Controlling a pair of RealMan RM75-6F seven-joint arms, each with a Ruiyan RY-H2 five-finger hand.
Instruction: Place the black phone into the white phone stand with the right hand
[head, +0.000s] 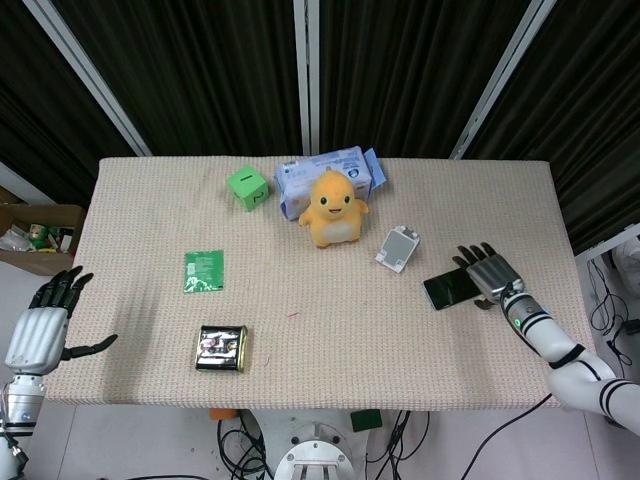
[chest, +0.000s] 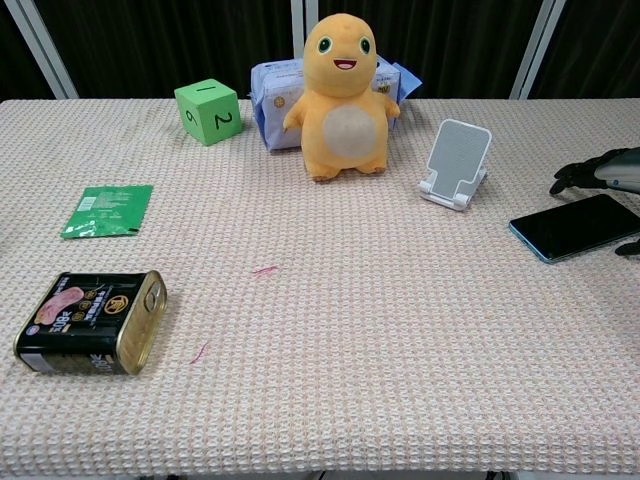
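Note:
The black phone (head: 449, 289) lies flat on the table, right of centre; the chest view shows its dark screen (chest: 575, 227) facing up. My right hand (head: 491, 273) hovers at the phone's right end with fingers spread. In the chest view its fingers (chest: 592, 176) show beyond the phone's far edge and a thumb tip sits by the near edge. I see no grip on the phone. The white phone stand (head: 398, 247) stands upright a little to the phone's left, seen also as the stand (chest: 457, 163) in the chest view. My left hand (head: 40, 326) hangs open off the table's left front corner.
An orange plush toy (chest: 342, 95) stands left of the stand, with a blue wipes pack (head: 328, 176) behind it. A green die (head: 247, 187), a green sachet (head: 203, 271) and a black tin can (head: 221, 348) lie on the left half.

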